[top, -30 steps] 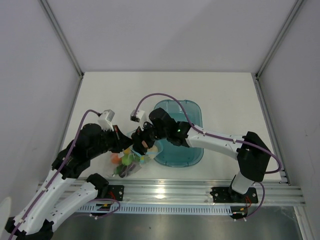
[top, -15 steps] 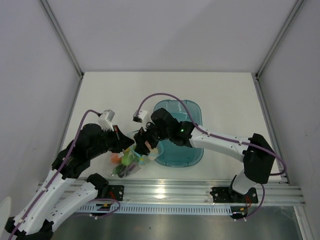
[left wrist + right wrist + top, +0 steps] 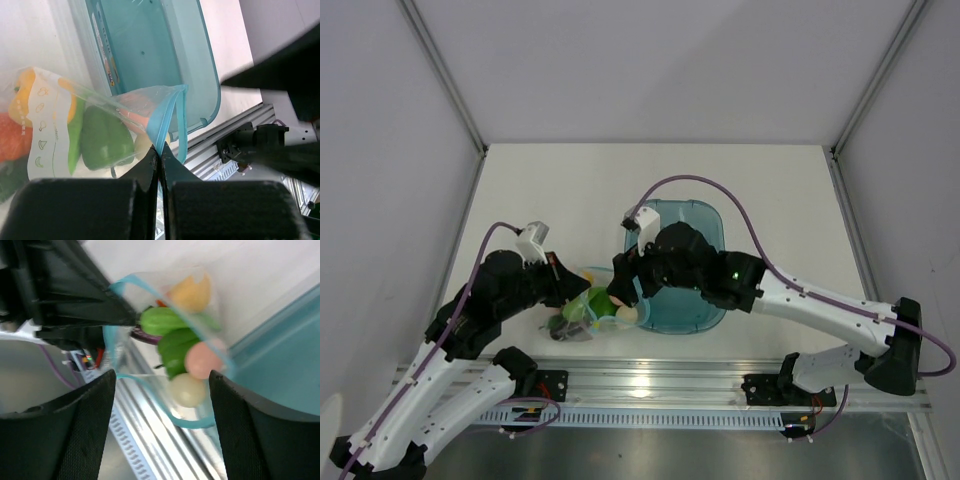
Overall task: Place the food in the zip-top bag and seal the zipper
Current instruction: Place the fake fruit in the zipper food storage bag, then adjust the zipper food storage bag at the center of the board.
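Note:
The clear zip-top bag (image 3: 582, 318) lies near the table's front edge, left of the teal tray. My left gripper (image 3: 578, 292) is shut on the bag's light blue zipper strip (image 3: 167, 117) at one end of the mouth (image 3: 160, 150). The mouth gapes open. Inside lie a green bell pepper (image 3: 105, 142), an orange piece (image 3: 10, 137) and a yellow one (image 3: 25, 85). In the right wrist view the pepper (image 3: 175, 347), a pale green pod (image 3: 160, 320), a pinkish ball (image 3: 202, 362) and a pale ball (image 3: 187, 390) show in the bag. My right gripper (image 3: 162, 377) is open and empty just above the mouth (image 3: 620, 285).
The teal translucent tray (image 3: 705, 225) stands right beside the bag, under my right arm. The aluminium rail (image 3: 650, 385) runs along the front edge just below the bag. White walls close in the table on the left, back and right.
My right arm has swung to the right and raised its gripper at the bag's mouth, now open and empty. The bag's mouth has opened wider. My left gripper keeps its hold.

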Available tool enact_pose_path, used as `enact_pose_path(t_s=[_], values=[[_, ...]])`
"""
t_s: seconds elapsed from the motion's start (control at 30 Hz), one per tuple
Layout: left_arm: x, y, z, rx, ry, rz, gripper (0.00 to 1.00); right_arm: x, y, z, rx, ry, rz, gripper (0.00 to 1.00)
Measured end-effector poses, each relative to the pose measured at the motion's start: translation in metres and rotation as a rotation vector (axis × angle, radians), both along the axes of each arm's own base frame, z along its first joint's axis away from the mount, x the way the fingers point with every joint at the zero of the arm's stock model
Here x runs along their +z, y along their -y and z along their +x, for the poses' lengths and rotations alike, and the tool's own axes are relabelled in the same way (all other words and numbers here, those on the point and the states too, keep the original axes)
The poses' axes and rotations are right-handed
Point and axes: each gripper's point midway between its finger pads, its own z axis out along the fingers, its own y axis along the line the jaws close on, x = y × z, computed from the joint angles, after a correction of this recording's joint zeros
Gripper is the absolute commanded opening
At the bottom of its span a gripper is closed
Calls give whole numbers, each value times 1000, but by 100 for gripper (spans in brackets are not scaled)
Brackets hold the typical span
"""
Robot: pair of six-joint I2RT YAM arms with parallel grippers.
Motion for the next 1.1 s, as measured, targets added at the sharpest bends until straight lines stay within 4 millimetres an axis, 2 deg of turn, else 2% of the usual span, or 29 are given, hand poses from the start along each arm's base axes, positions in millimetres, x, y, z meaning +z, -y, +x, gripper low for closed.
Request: enact_pose_path(t_s=[0.23, 0.37, 0.47, 0.53, 0.6, 0.73, 0.87, 1.1], values=[[2, 3, -2, -16, 3, -16, 0, -12, -20, -91, -26, -156, 36, 72], [1, 3, -6, -26, -1, -28, 1, -25, -31, -114, -118, -261, 61, 68], [2, 5, -8, -40, 4, -40, 1, -40, -40, -116, -193, -299, 57, 63], [2, 7, -9, -50, 0, -49, 1, -50, -43, -114, -248, -313, 55, 54], [1, 9, -10, -60, -5, -57, 0, -54, -43, -111, -294, -316, 66, 47], [0, 12, -12, -75, -12, -69, 1, -58, -42, -100, -389, -313, 124, 37], [2, 14, -13, -84, -8, -77, 1, -65, -39, -90, -451, -300, 153, 35], [2, 17, -14, -101, -7, -88, 1, -59, -38, -80, -504, -276, 192, 29]])
